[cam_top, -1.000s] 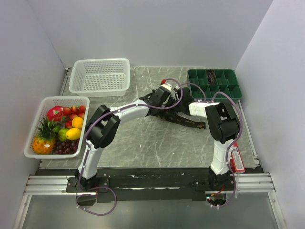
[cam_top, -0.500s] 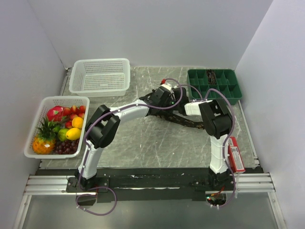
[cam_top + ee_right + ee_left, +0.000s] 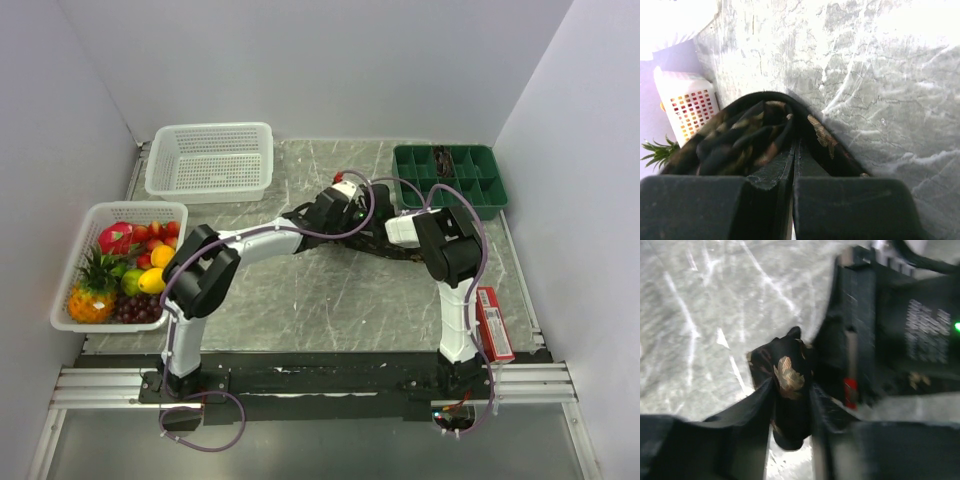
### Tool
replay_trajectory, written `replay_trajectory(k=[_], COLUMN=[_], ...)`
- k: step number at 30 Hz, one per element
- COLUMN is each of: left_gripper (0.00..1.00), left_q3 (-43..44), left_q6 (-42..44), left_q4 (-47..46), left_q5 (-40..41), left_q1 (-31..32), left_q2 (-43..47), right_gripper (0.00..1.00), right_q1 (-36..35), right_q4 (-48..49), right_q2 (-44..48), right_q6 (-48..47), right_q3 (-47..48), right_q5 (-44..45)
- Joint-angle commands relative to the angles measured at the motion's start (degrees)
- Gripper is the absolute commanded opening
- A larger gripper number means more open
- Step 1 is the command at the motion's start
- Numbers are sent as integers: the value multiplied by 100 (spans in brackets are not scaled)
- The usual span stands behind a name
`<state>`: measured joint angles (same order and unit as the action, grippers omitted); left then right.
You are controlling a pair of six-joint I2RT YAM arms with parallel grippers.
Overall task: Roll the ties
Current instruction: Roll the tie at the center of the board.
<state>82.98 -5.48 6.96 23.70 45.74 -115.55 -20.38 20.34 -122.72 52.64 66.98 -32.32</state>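
A dark tie [image 3: 372, 244] with tan flecks lies bunched on the marbled table between my two grippers, right of centre. My left gripper [image 3: 355, 212] reaches in from the left. In the left wrist view its jaws stand parted, with a fold of the tie [image 3: 787, 377] filling the gap between the fingers [image 3: 747, 425]; this gripper [image 3: 790, 390] is open. The black body of the right gripper [image 3: 875, 325] sits close behind. My right gripper [image 3: 796, 142] is shut, pads meeting, and the tie [image 3: 740, 135] curves over and around its tip. From above, the right gripper [image 3: 386, 237] is almost touching the left one.
An empty white basket [image 3: 210, 160] stands at the back left. A white basket of fruit [image 3: 120, 262] sits on the left edge. A green compartment tray [image 3: 450, 175] is at the back right. A red box [image 3: 495, 322] lies by the right arm's base.
The left jaws have parted around the tie fold. The right arm has swung left, bringing its gripper closer to the left one. The left arm's elbow has shifted left.
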Motion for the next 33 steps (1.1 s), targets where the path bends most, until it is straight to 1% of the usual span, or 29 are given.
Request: replay_trajectory(k=[1, 10, 12, 16, 19, 22, 25, 29, 30, 31, 33], left_gripper=[42, 42, 40, 37, 37, 38, 41, 49, 54, 57, 61], left_q3=[-221, -221, -317, -537, -616, -669, -660, -599, -625, -660, -783], left_q6=[-419, -788, -929, -1105, -1149, -1210, -1263, -1263, -1272, -1289, -1324], left_q4=[-511, -582, -652, -924, -1012, -1135, -1215, -1180, -1214, -1249, -1364], left_q5=[-866, -1385, -1535, -1799, -1966, -2150, -2326, -2704, -2783, -2810, -2871], left_q1=[23, -310, -372, -574, -627, -636, -636, -645, -645, -654, -654], left_q2=[489, 401, 428, 533, 568, 595, 569, 481, 489, 498, 559], right_gripper=[0, 0, 0, 0, 0, 0, 0, 0, 0, 0, 0], right_q1=[-27, -27, -27, -27, -27, -10, 51, 210, 245, 263, 324], right_q4=[365, 296, 24, -766, -1495, -2006, -2314, -2227, -2184, -2175, -2166], right_q2=[-42, 309, 476, 810, 1012, 1223, 1443, 1777, 1821, 1865, 1944], right_q6=[53, -113, -219, -771, -1158, -1457, -1660, -1713, -1722, -1740, -1757], right_q3=[8, -194, -185, -36, 218, 386, 412, 149, 114, 79, 35], right_q5=[-11, 32, 111, 436, 621, 902, 1148, 1201, 1193, 1210, 1219])
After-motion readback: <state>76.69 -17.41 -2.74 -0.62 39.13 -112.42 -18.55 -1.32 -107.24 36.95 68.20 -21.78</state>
